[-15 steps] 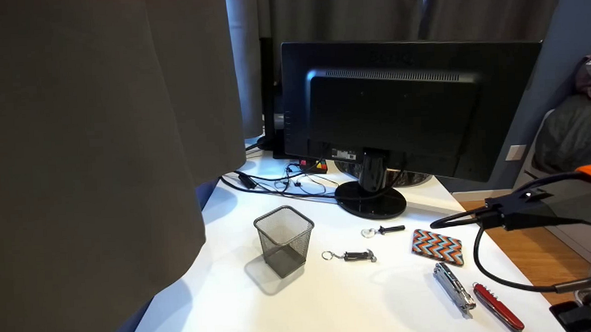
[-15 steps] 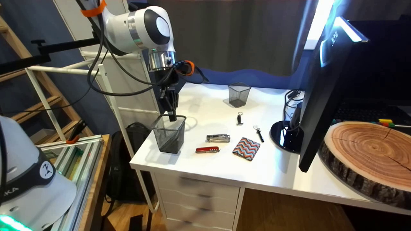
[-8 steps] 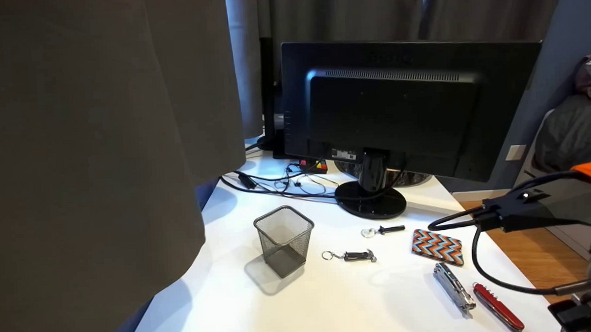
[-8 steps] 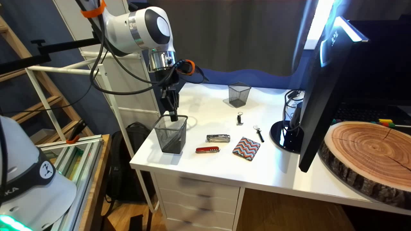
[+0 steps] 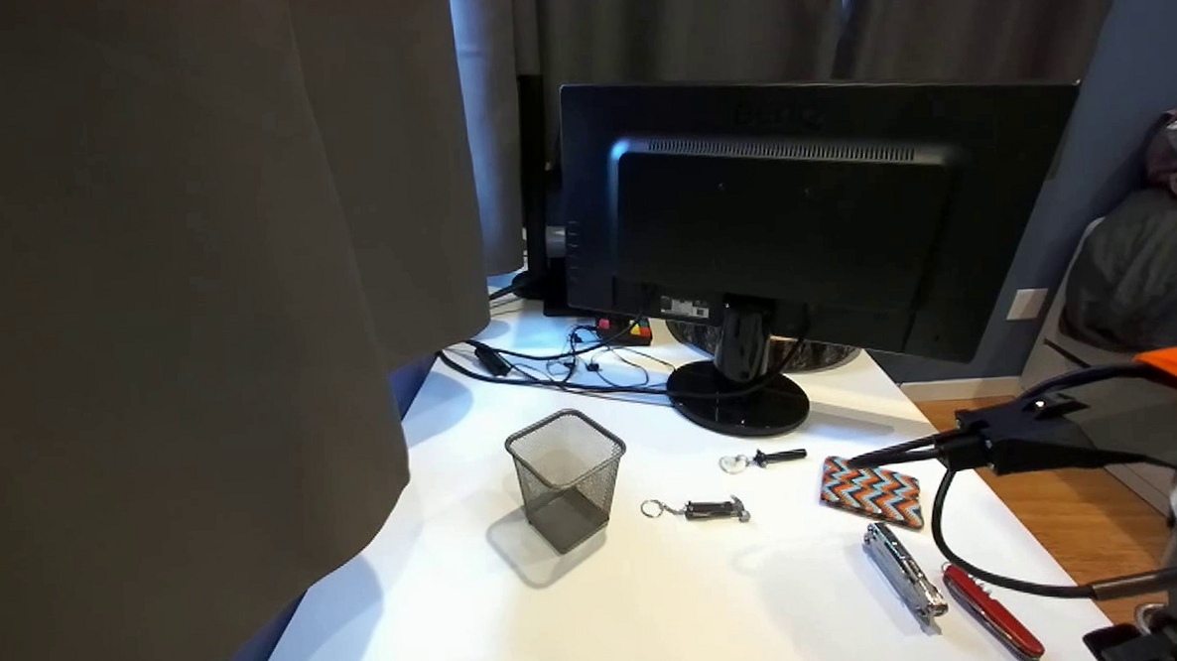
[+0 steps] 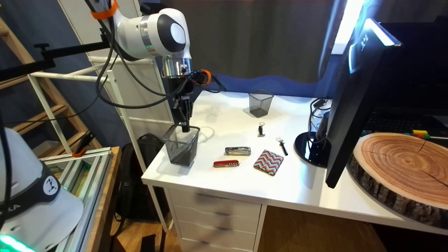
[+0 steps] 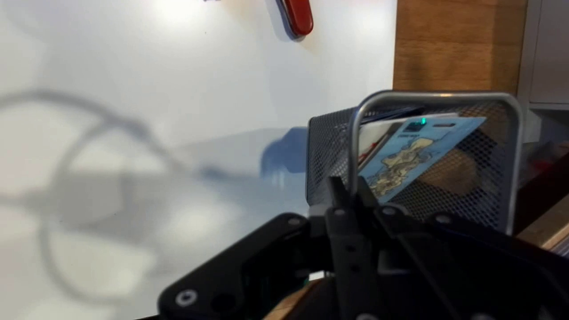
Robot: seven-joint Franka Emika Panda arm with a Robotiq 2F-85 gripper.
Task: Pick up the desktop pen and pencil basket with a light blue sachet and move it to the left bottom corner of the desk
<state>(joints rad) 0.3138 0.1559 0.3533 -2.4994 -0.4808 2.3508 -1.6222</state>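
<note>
Pen basket (image 6: 182, 150), dark grey wire mesh: close by the red pocketknife (image 6: 225, 163), on its left in an exterior view, the two apart. Whether the basket's base touches the white surface (image 6: 224, 180), cannot tell. Robotiq gripper (image 7: 351, 189) over it, pointing down, up and left of the knife in an exterior view. Jaws clenched on the basket's rim, one side outside the mesh wall, the other inside, clear in the wrist view. Knife's end shows at the top of that view, basket below and right of it.

In the basket, light blue sachet (image 7: 413, 158), aslant, tan map-like print on its face. White packet (image 7: 371, 133) with red marks, partly covered by it.

Others, taken from the knife in an exterior view: silver multi-tool (image 6: 238, 151) just beside, on the far side; zigzag-patterned pouch (image 6: 268, 162) near, to the right; black key fob (image 6: 284, 148) farther right; hammer-headed keyring tool (image 6: 261, 130) behind and right. Second mesh cup (image 6: 260, 103) upright, well behind the knife. BenQ monitor (image 6: 353, 112) well off to its right, bark-edged wood slice (image 6: 402, 168) beyond that. Panda arm (image 6: 154, 33) high above and left of the knife.
</note>
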